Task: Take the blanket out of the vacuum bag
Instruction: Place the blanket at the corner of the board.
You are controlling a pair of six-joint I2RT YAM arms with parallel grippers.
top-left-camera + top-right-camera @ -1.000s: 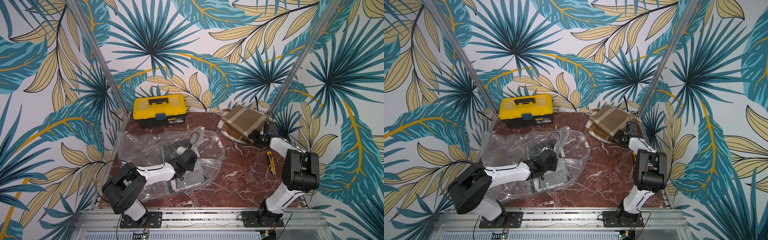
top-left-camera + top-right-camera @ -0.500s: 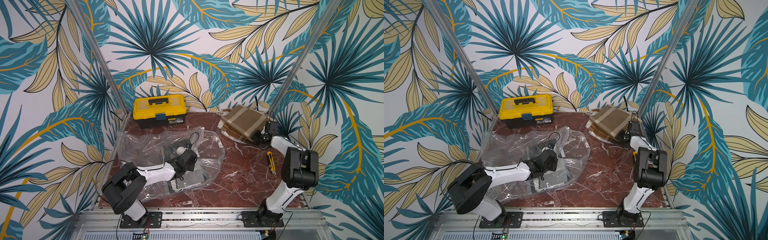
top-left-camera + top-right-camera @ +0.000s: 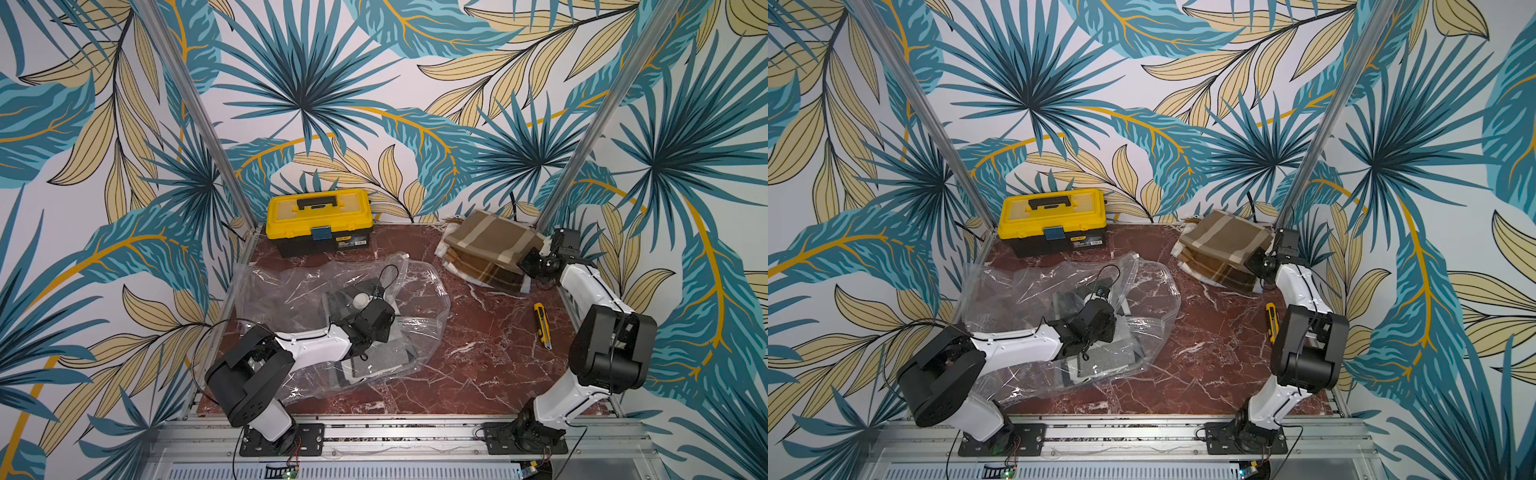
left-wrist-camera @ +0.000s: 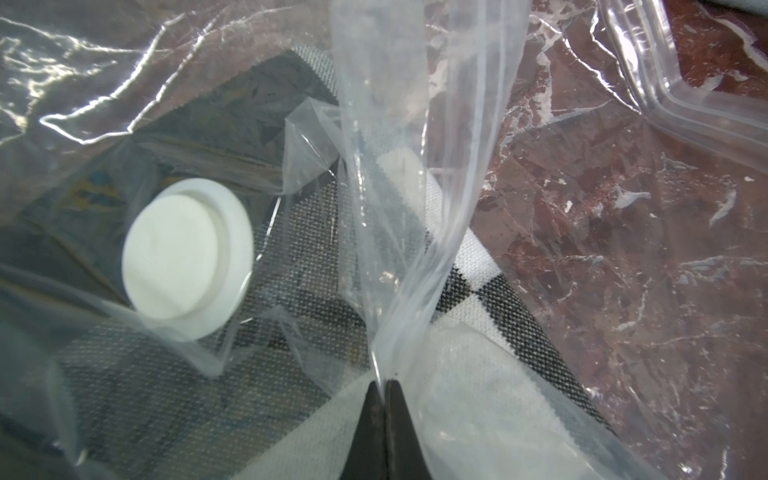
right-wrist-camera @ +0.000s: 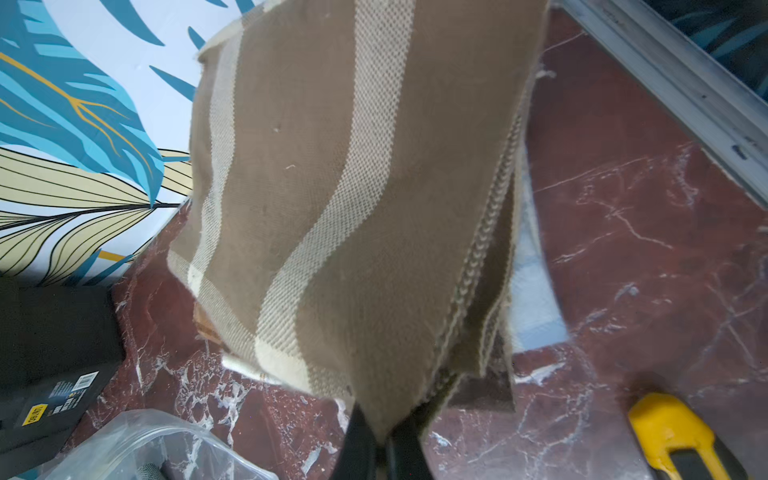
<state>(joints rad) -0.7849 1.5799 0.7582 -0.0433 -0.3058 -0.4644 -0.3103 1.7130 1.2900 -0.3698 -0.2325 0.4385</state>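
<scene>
Between the left jaws, pressed shut, a raised fold of the vacuum bag (image 4: 415, 124) is pinched. Only their dark tips show at the edge of the left wrist view, and in both top views the wrist covers them. Just beside the fold sits the round white valve (image 4: 187, 257), over a grey, black and white checked blanket (image 4: 482, 286) inside the bag. Glare and creases blur the blanket's outline.

The right jaws are closed on a corner of a brown plaid blanket (image 5: 332, 187). Their tips show at the bottom edge of the right wrist view, and the folded layers beneath are mostly hidden.

Seen in a top view, the bag (image 3: 291, 291) lies crumpled on the left half of the counter (image 3: 478, 374). Its long axis runs diagonally from front left to back middle, with a small white clip (image 3: 406, 256) on the far edge. Where its mouth opens I cannot tell.

A yellow toolbox (image 3: 318, 212) stands at the back, and a yellow utility knife (image 3: 542, 324) lies near the right arm. Red, white-veined marble forms the counter, and leaf-patterned wallpaper (image 3: 374, 104) surrounds it.
</scene>
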